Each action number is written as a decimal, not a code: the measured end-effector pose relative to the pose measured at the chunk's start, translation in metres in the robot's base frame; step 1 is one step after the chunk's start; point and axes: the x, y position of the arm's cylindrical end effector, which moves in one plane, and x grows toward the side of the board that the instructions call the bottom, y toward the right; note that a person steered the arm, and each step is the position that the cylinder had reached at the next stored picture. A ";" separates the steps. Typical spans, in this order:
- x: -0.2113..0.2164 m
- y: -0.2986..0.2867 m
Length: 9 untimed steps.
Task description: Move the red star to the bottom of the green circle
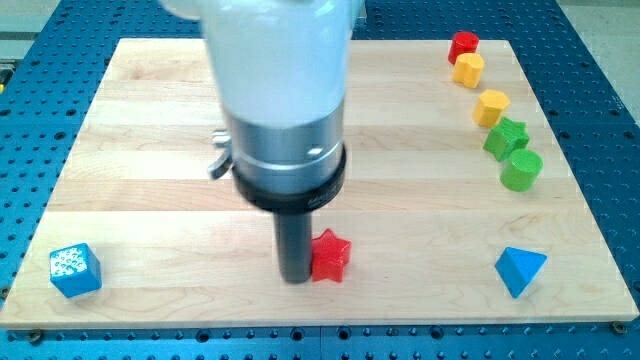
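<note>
My tip (295,278) is resting on the desk (150,120) right against the view's left side of the red star (330,256), apparently touching it. That placement is making sense for the task: the green circle (521,169) is lying well off toward the view's right of the red star and somewhat toward the view's top, so a push from the star's left flank would be driving it rightward toward its goal. The end effector is only a plain rod with nothing that opens or closes, so it is holding nothing; it is merely pressing beside the star.

The spot below the green circle is looking free, though the blue triangle (520,270) is sitting below and very slightly left of the circle, near the desk's lower edge, and may be crowding the path. A green star (505,135) is sitting just above the green circle, nearly touching it, with a yellow block (490,106), another yellow block (468,69) and a red block (463,45) stringing away up from the circle. A blue cube (75,270) is lying far to the circle's left, out of the way.

I judge the push is barely beginning, since the red star is sitting well apart from the circle.
</note>
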 end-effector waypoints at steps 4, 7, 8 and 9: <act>0.016 0.094; -0.033 0.126; -0.061 0.120; -0.071 0.141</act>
